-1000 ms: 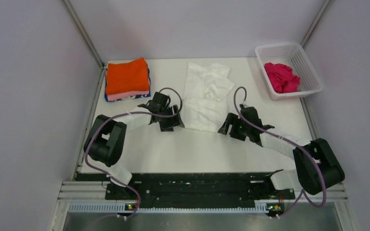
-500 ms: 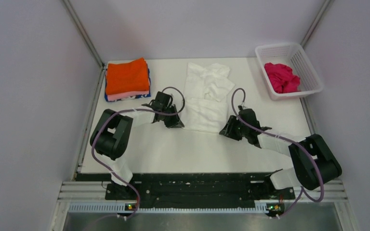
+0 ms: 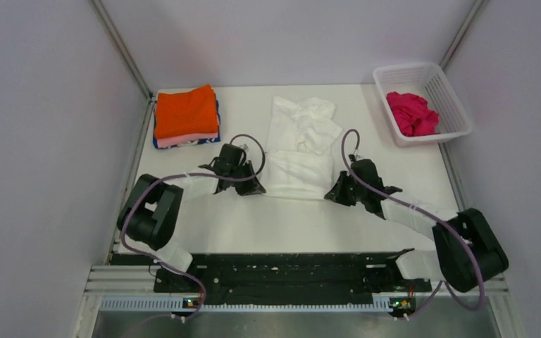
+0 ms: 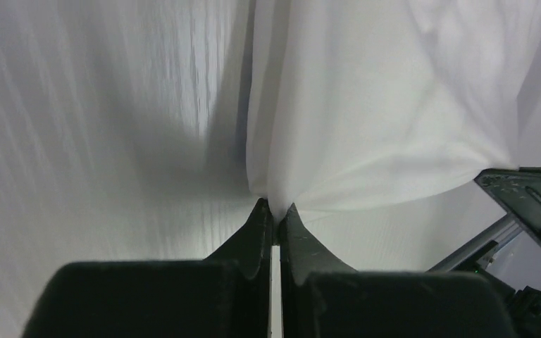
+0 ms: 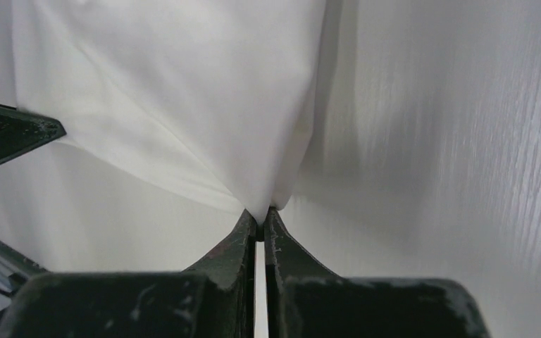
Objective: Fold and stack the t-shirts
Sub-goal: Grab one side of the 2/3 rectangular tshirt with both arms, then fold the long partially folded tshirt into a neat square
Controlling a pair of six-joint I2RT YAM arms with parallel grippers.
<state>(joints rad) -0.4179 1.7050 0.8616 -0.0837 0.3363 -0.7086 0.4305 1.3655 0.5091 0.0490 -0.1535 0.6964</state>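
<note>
A white t-shirt [image 3: 298, 151] lies crumpled lengthwise in the middle of the table. My left gripper [image 3: 257, 186] is shut on its near left corner; in the left wrist view the cloth [image 4: 366, 105] rises pinched from the fingertips [image 4: 275, 208]. My right gripper [image 3: 330, 191] is shut on the near right corner, with cloth [image 5: 204, 91] pinched at its tips [image 5: 263, 213]. A folded stack with an orange t-shirt [image 3: 186, 111] on top of pink and blue ones sits at the back left. A magenta t-shirt [image 3: 411, 113] lies in the basket.
The white lattice basket [image 3: 453, 105] stands at the back right corner. Grey walls close in the left, right and back sides. The arm bases and a black rail [image 3: 282, 271] run along the near edge.
Both grippers closed on the near corners of the white t-shirt. Its near edge is now pinched at both corners.
</note>
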